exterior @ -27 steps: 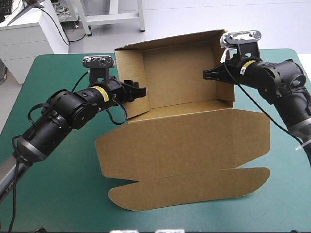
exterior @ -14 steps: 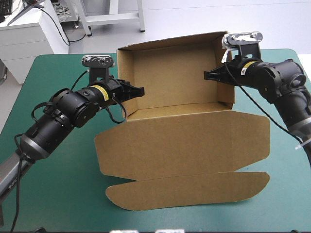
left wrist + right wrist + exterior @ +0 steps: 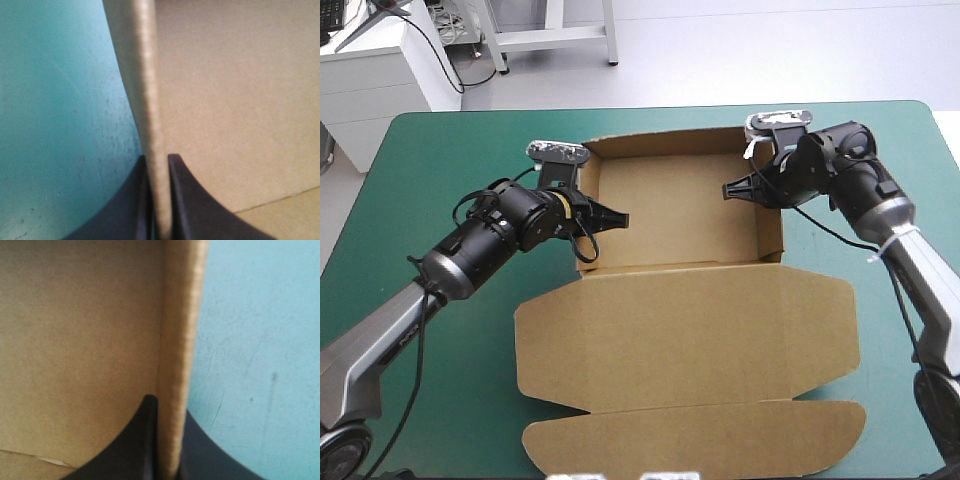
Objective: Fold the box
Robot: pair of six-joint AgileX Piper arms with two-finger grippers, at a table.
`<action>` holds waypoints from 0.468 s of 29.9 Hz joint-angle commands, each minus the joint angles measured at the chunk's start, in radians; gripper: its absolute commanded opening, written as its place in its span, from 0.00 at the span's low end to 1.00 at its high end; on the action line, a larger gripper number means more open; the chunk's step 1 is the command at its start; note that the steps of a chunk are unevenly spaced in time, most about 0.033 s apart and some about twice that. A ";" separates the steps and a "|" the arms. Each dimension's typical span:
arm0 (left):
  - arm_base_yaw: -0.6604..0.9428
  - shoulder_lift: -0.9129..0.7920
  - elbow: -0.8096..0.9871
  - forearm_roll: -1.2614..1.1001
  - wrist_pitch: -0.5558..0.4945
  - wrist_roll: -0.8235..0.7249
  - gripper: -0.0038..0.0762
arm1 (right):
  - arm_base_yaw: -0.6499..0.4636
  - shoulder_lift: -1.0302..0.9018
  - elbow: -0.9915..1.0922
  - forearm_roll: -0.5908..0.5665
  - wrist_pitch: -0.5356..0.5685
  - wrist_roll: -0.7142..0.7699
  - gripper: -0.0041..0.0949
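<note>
Tilted up just before, the box (image 3: 680, 225) is now being lowered toward the table (image 3: 450, 150), with the fingers of the left gripper (image 3: 619, 217) and right gripper (image 3: 728, 190) clamped on its side walls, so the tray seems formed

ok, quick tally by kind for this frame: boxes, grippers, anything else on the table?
box: 1, brown, an open tray with its lid flat
Grippers: 2, left gripper and right gripper, each shut on a side wall of the box
table: 1, with teal-green cover
Nothing else on it.
Total: 4
</note>
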 commanded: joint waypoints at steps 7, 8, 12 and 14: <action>-0.020 0.105 -0.038 -0.036 -0.065 0.087 0.04 | 0.011 0.140 -0.029 0.099 0.064 -0.051 0.02; -0.020 0.116 -0.038 -0.036 -0.063 0.087 0.04 | 0.011 0.154 -0.029 0.099 0.070 -0.054 0.02; -0.020 0.158 -0.038 -0.040 -0.056 0.091 0.04 | 0.011 0.192 -0.029 0.110 0.096 -0.074 0.02; -0.019 0.172 -0.038 -0.060 -0.056 0.102 0.06 | 0.011 0.203 -0.029 0.110 0.108 -0.077 0.02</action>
